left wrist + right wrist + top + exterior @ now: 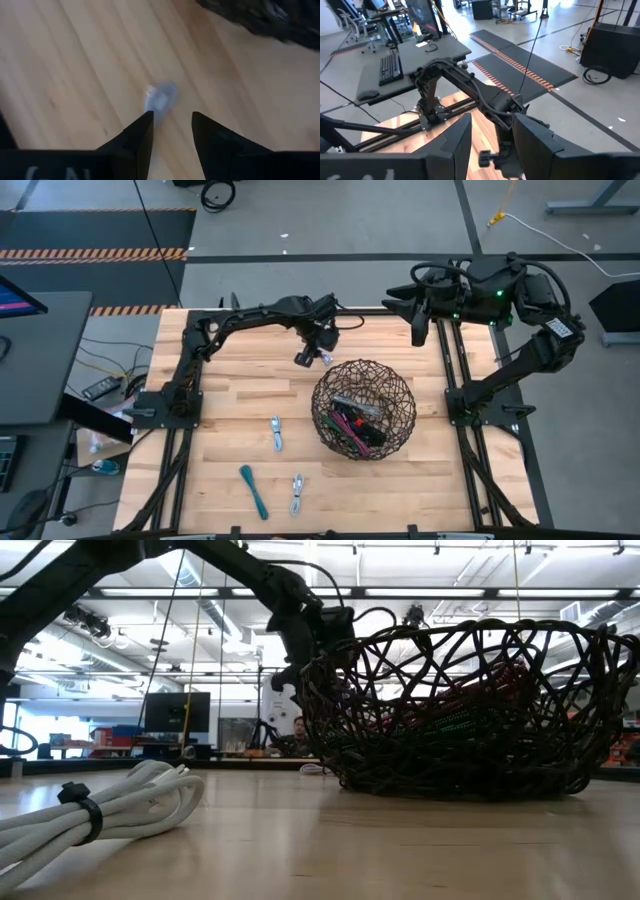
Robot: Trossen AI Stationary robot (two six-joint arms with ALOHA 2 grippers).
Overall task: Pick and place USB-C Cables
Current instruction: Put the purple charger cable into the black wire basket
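Table (400, 490): pale wood planks, butcher-block grain, rectangular, with dark metal rails along both sides.
Basket (364, 409): one, round, of dark tangled wire with open mesh; stands right of the table's centre. From the low view (470, 710) its wall is a loose weave of bent rods.
Cables in basket (355, 425): a heap of small tied bundles, maroon, black-red and grey ones showing through the wire; exact count cannot be told.
Cables on table: four, well apart from each other, three left of the basket toward the near edge and a pale one by its far left rim.
White cable (276, 433): slim coiled bundle, lying lengthwise, nearest the basket of the three toward the near edge.
Teal cable (253, 490): longer, thin, slanted.
Grey cable (297, 493): short pale bundle beside the teal one.
Low view: one white bundle (100, 805) close to the camera, smooth round cord, bound by a black tie.
Left gripper (306, 357): above bare wood just beyond the basket's far left rim; its two dark wedge fingers (140, 137) stand parted with nothing between them; a blurred pale bundle lies on the wood past the tips.
Right gripper (418, 330): parked at the far right corner, fingers (455, 137) apart, holding nothing.
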